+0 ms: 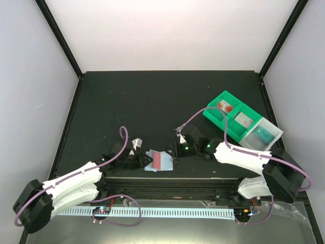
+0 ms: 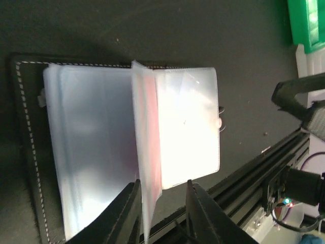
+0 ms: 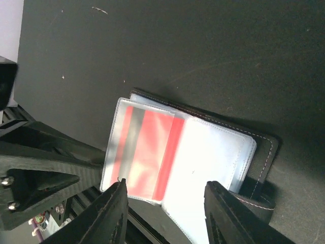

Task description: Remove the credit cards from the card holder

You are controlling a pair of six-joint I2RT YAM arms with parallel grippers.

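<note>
The card holder (image 1: 151, 166) lies open at the table's near edge, its clear pockets up. It fills the left wrist view (image 2: 91, 142) and shows in the right wrist view (image 3: 218, 157). A red card with a grey stripe (image 3: 147, 152) sits inside a clear pocket leaf (image 2: 147, 152) that stands up. My left gripper (image 2: 162, 203) is open, its fingers on either side of that leaf's edge. My right gripper (image 3: 165, 203) is wide open just above the holder. A white-and-red card (image 1: 225, 105), a pale grey card (image 1: 244, 121) and a teal card (image 1: 264, 133) lie in the tray.
The green-and-clear compartment tray (image 1: 219, 120) stands at the right, and its corner shows in the left wrist view (image 2: 304, 20). A black metal rail (image 1: 162, 180) runs along the near table edge right beside the holder. Pale walls ring the mat.
</note>
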